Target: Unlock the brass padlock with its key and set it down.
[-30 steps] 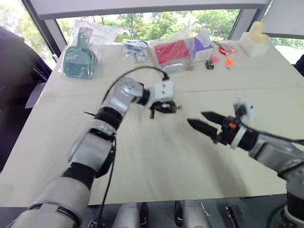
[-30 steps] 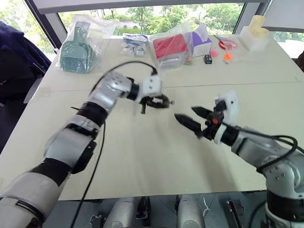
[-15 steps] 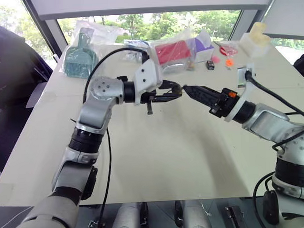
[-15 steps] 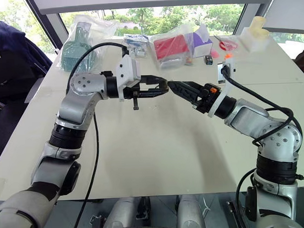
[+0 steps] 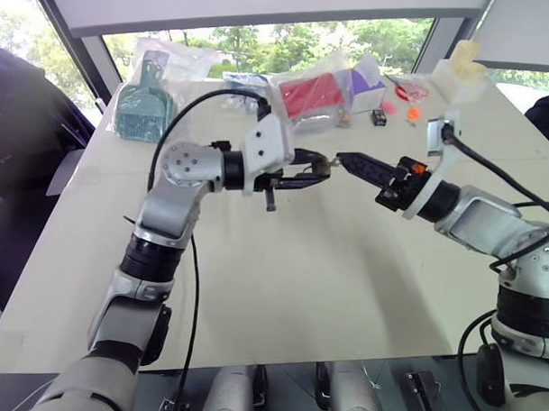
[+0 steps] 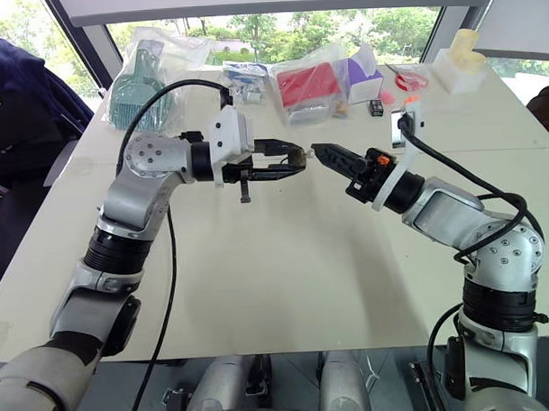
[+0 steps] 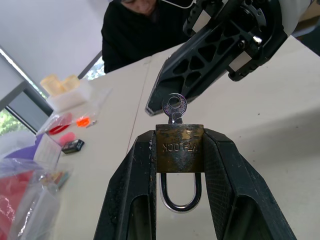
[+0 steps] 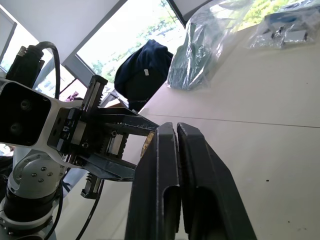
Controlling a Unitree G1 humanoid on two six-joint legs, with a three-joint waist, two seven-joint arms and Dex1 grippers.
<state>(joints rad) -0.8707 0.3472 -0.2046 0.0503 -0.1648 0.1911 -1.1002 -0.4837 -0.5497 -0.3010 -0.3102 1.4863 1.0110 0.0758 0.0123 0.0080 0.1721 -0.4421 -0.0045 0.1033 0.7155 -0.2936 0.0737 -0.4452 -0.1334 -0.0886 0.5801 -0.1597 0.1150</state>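
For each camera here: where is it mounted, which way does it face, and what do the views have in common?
Left and right eye views: on the head, looking forward and down over both arms and the table.
Left wrist view: along the left gripper, shut on the brass padlock with the key in it.
Right wrist view: along the shut right gripper.
Shared: each wrist view shows the other gripper; the head views show both meeting.

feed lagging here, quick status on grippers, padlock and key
Left gripper shut on brass padlock, key in the lock. Right gripper shut at the key, grip unclear. Nothing in the way.
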